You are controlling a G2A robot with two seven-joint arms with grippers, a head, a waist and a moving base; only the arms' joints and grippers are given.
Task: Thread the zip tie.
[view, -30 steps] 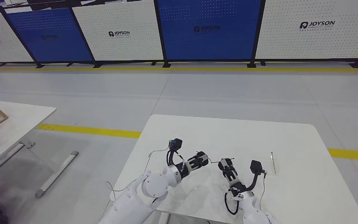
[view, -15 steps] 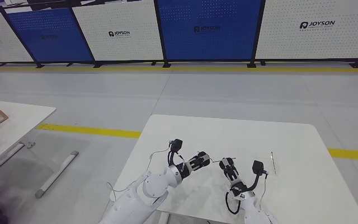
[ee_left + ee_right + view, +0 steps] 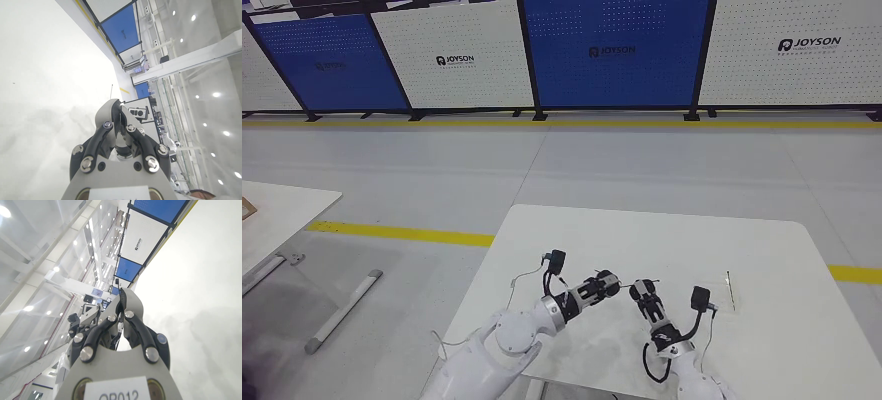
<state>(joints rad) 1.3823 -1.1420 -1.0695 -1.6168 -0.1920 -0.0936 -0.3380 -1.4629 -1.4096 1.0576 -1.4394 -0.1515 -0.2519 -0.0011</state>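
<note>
My left gripper and right gripper face each other tip to tip, well above the front of the white table. The left gripper is shut on a thin black zip tie, whose end just pokes past the pads. The right gripper is shut on a black zip tie strip too, and its small square head sticks out beyond the fingertips. A thin dark line spans the short gap between the two grippers. Whether both hold one tie I cannot tell.
A second thin zip tie lies flat on the table to the right of the right arm, and it shows ahead of the left gripper as a fine line. The table's far half is bare. Blue and white partition panels stand across the floor.
The right gripper has edged slightly left toward the left gripper, and the left gripper's tip has shifted a little away from the table's front edge. Both stay shut.
</note>
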